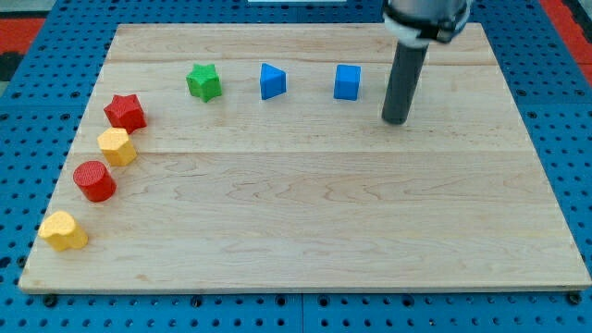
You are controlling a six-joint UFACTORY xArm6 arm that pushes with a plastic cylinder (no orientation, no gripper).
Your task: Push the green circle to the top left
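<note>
No green circle shows in the camera view. The only green block is a green star near the view's top, left of centre. My tip rests on the wooden board at the upper right, just right of a blue square block and apart from it. The green star lies far to the tip's left. The rod hides a strip of board behind it.
A blue triangle block sits between the green star and the blue square. Along the left edge, from top to bottom, lie a red star, a yellow hexagon, a red circle and a yellow heart.
</note>
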